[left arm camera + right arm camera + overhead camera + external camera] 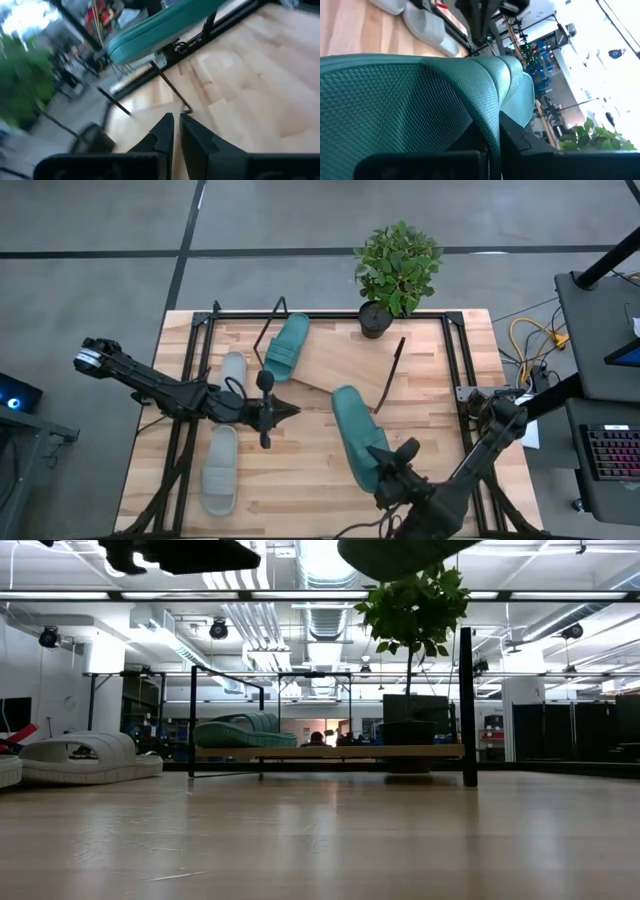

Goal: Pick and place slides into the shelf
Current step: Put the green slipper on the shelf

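Over on the right side of the table (300,480), the right gripper (385,470) has its jaws clamped on one end of a teal slide (355,435) and is carrying it up off the wood, which is why the low camera only catches its dark sole (400,555) hanging at the top edge. From the wrist camera the teal slide fills nearly everything, with the textured foam (395,100) sitting right between the dark fingers (530,145), so the grip looks pinched at the edge of the strap rather than deep. My guess is it's held by the near end so the far end can be taken by the left gripper on the way to the shelf (340,360), which sits a bit ahead toward the plant (398,265). One teal slide (288,345) is already resting on the left part of the shelf. Both grey slides (222,465) are lying on the table's left side. The left gripper (285,412) hovers mid-table with its jaws nearly closed on nothing, probably about to take the teal slide from the right gripper.
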